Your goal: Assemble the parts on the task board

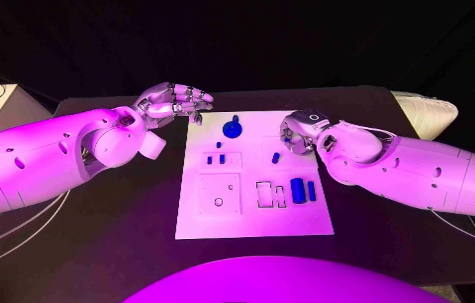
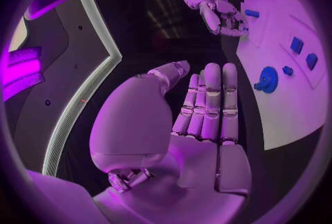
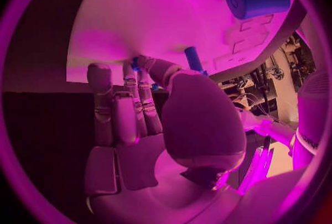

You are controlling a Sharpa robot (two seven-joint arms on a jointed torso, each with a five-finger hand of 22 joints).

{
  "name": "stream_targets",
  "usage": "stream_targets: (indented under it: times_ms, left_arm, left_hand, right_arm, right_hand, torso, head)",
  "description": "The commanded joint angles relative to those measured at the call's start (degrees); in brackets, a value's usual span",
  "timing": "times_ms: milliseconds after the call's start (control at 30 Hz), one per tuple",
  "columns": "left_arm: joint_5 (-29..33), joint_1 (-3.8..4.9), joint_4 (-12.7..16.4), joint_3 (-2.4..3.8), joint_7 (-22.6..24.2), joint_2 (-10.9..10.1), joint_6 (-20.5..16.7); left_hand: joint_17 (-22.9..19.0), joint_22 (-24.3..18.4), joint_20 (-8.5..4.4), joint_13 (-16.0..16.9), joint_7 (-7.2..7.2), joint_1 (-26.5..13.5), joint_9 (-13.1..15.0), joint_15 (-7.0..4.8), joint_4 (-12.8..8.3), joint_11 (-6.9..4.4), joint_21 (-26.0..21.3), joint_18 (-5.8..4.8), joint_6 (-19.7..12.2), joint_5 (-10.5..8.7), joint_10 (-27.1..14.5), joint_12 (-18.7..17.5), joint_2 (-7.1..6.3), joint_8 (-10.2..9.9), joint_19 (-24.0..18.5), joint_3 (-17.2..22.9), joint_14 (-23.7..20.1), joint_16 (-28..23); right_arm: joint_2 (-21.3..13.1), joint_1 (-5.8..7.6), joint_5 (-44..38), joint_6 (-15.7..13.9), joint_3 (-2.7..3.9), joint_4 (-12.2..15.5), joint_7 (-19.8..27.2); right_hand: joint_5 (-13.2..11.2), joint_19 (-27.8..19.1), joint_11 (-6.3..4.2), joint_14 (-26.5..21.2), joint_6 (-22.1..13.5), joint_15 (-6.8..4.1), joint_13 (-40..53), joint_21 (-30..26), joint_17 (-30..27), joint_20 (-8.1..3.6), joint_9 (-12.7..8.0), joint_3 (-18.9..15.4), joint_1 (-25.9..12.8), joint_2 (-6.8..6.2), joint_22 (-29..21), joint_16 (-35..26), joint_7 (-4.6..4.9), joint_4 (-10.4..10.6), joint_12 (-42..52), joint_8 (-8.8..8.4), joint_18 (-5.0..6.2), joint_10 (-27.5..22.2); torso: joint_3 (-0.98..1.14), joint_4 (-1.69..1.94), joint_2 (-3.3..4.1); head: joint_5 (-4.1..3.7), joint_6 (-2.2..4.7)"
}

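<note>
A dark desk (image 1: 119, 248) carries the scene, its far edge running across behind both arms. In its middle lies a white task board (image 1: 287, 220), a nearly square sheet flat on the surface. Bare desk shows on either side of the board and along its near edge. At the far right corner of the desk, a pale cushion-like object (image 1: 427, 113) sits at the edge; whether it rests on the desk or just beyond it cannot be told.
</note>
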Motion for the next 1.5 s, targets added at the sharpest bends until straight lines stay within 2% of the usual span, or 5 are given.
stream_targets:
  times_ms: [33,733,1067,1300,1500]
  left_arm:
    - [-0.6,0.03,0.2,0.04,0.2,0.0,0.9]
    - [-0.4,0.02,-1.2,0.04,-0.2,0.9,1.2]
    - [-0.3,0.0,-1.2,0.03,-0.3,1.0,1.2]
    - [-0.3,-0.01,-1.1,0.03,-0.3,1.1,1.0]
    - [-0.2,-0.01,-0.8,0.03,-0.2,1.1,0.9]
  left_hand:
    - [-0.1,-0.1,0.1,-0.1,0.02,0.5,-0.1,0.11,-0.2,0.19,-0.3,0.82,-0.5,-0.12,-0.1,-0.2,-0.01,-0.4,0.4,-0.2,-0.2,-0.3]
    - [-0.1,-0.1,0.15,-0.1,0.17,0.4,-0.1,0.21,0.0,0.32,-0.4,0.8,-0.7,-0.13,-0.2,-0.2,0.12,-0.4,0.5,-0.3,-0.1,-0.3]
    - [-0.1,-0.2,0.18,-0.2,0.21,0.3,-0.1,0.25,0.1,0.35,-0.5,0.81,-0.8,-0.13,-0.2,-0.2,0.21,-0.4,0.7,-0.4,0.1,-0.2]
    - [-0.1,-0.2,0.2,-0.2,0.22,0.2,-0.1,0.26,0.2,0.37,-0.5,0.81,-0.8,-0.13,-0.3,-0.2,0.24,-0.4,0.8,-0.5,0.1,-0.1]
    - [-0.1,-0.2,0.2,-0.2,0.22,0.2,-0.1,0.26,0.2,0.37,-0.5,0.81,-0.8,-0.13,-0.3,-0.2,0.24,-0.4,0.8,-0.5,0.1,-0.1]
  right_arm:
    - [-0.1,-0.51,-1.6,-1.1,-0.33,0.1,-1.7]
    - [-3.1,0.0,1.9,-9.3,0.35,3.7,0.1]
    - [-5.9,0.23,8.0,-13.9,0.78,8.5,5.8]
    - [-6.3,-0.08,10.9,-15.1,0.82,13.1,10.0]
    - [-5.3,-0.83,11.9,-14.9,0.81,15.6,11.7]
  right_hand:
    - [0.4,0.5,-3.13,2.2,0.4,-0.39,0.8,0.6,0.1,0.08,0.1,0.2,1.2,1.18,0.5,0.3,-0.16,-0.3,0.0,0.27,-0.52,3.8]
    - [0.4,0.9,-3.19,2.3,0.5,-0.44,1.0,1.6,0.4,0.02,0.4,0.6,0.8,1.04,1.7,0.7,-0.2,-0.5,-0.1,0.42,-0.72,4.1]
    - [0.5,0.8,-3.18,2.3,0.5,-0.44,1.1,1.5,0.3,0.01,0.5,0.6,0.7,0.99,1.6,0.6,-0.2,-0.5,-0.2,0.42,-0.69,4.1]
    - [0.5,0.7,-3.17,2.3,0.5,-0.44,1.1,1.6,0.4,0.01,0.5,0.7,0.7,1.01,1.7,0.7,-0.19,-0.6,-0.2,0.41,-0.69,4.1]
    - [0.5,0.5,-3.13,2.2,0.3,-0.42,1.1,1.3,0.2,0.01,0.6,0.8,0.7,1.06,1.4,0.7,-0.14,-0.6,-0.3,0.36,-0.62,4.0]
  torso:
    - [0.03,0.01,0.01]
    - [-0.01,0.01,-0.04]
    - [-0.03,-0.09,-0.01]
    - [0.0,-0.03,0.01]
    - [-0.13,-0.08,-0.05]
  head:
    - [0.03,0.0]
    - [0.19,0.06]
    - [1.66,0.58]
    - [2.15,0.8]
    - [2.98,0.79]
